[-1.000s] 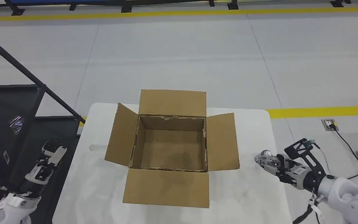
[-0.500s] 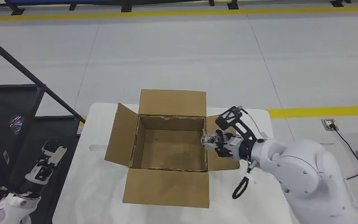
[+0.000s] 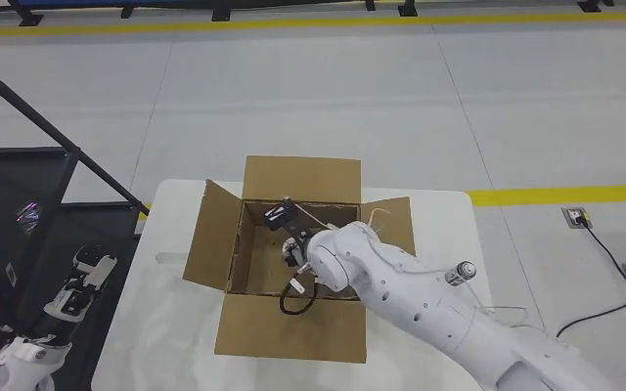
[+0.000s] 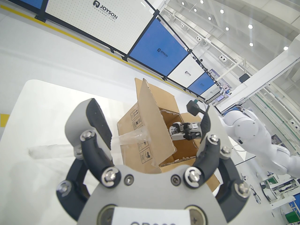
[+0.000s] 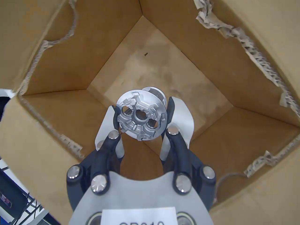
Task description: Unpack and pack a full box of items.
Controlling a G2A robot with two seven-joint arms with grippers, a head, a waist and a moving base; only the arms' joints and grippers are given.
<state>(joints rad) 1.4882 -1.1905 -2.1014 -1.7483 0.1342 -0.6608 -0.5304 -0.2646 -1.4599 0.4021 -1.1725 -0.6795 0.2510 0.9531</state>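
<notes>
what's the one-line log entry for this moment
right gripper: shut on metal hub, at cardboard box opening | left gripper: open, beside table

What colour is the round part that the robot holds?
The round part is silver-grey; clearest in the right wrist view.

Brown cardboard box (image 3: 254, 332), white tabletop (image 3: 147, 323), silver metal wheel (image 5: 141, 122).
The cardboard box is plain brown, with small black printed symbols (image 4: 138, 120) on one outer side. The metal wheel shines silver all over. The right hand (image 5: 143, 111) and left hand (image 4: 150, 115) are silver-grey with black pads (image 4: 97, 120). The pale grey floor (image 3: 293, 88) carries yellow lines (image 3: 548, 195).
</notes>
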